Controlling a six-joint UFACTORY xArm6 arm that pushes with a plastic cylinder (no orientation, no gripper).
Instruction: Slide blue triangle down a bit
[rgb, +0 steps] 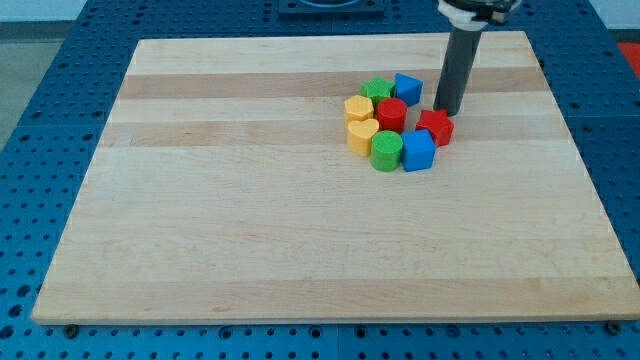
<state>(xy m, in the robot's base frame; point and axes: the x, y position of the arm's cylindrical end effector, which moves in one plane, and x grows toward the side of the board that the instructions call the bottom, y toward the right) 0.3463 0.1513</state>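
The blue triangle (408, 88) sits at the top right of a tight cluster of blocks on the wooden board (250, 200). My tip (448, 111) rests on the board just right of the blue triangle and just above the red star (435, 127). Around the triangle are a green star (377, 90), a red cylinder (391, 114), a yellow hexagon (358, 108), a yellow heart (362, 134), a green cylinder (386, 150) and a blue cube (418, 151). The tip is apart from the triangle by a small gap.
The board lies on a blue perforated table (40, 60). The rod's white mount (470, 12) is at the view's top.
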